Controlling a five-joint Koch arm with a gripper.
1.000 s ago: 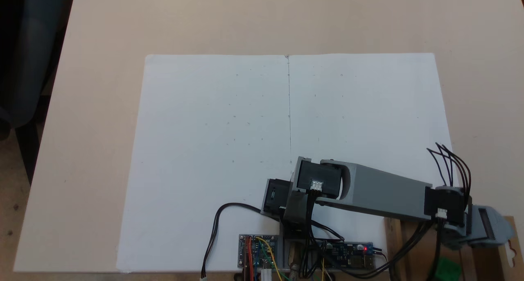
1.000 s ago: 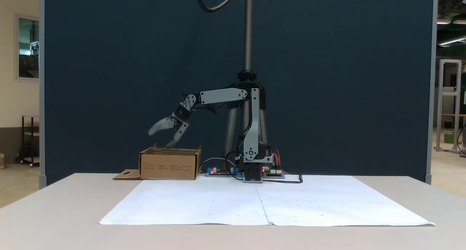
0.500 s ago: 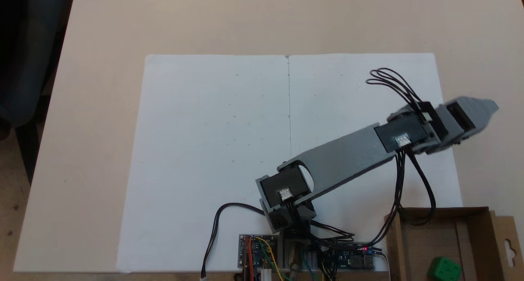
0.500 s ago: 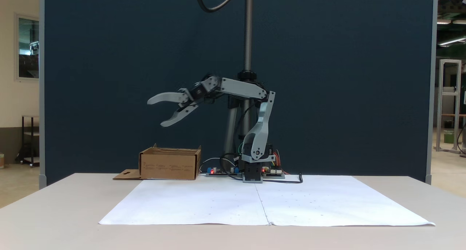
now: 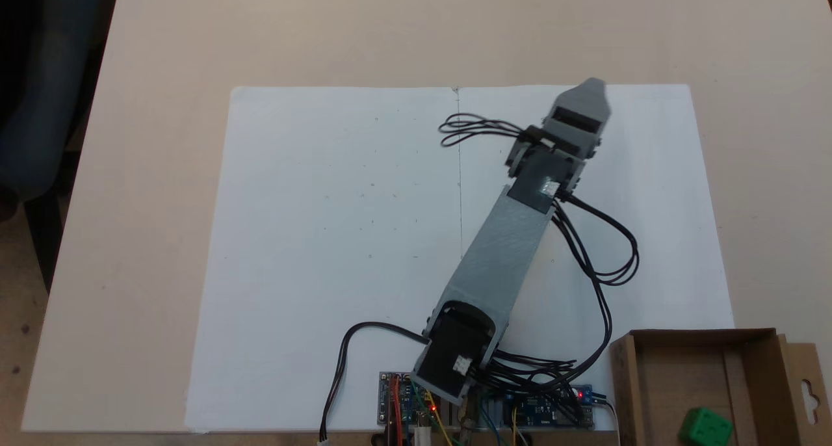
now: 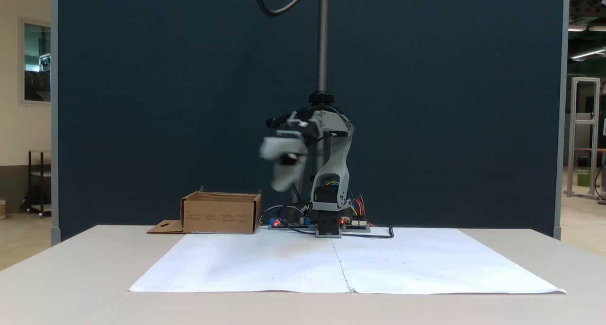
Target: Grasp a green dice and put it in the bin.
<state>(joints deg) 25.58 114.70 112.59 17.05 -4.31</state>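
The green dice (image 5: 705, 426) lies inside the bin (image 5: 695, 335), a brown cardboard box at the lower right corner of a fixed view. From the front the bin (image 6: 220, 214) stands left of the arm's base and its walls hide the dice. My gripper (image 5: 590, 92) hangs high over the far right half of the white paper, well away from the bin. In the front view my gripper (image 6: 273, 169) is blurred and points toward the camera, one jaw above the other with a gap between them and nothing held.
A large white paper sheet (image 5: 338, 238) covers the middle of the beige table (image 5: 162, 56). Circuit boards (image 5: 416, 400) and loose black cables (image 5: 604, 257) sit around the arm's base. The box flap (image 6: 165, 227) lies flat to the bin's left.
The arm has swung away from over the bin, risen and stretched out across the paper with its gripper open. The green dice stays lying in the bin.
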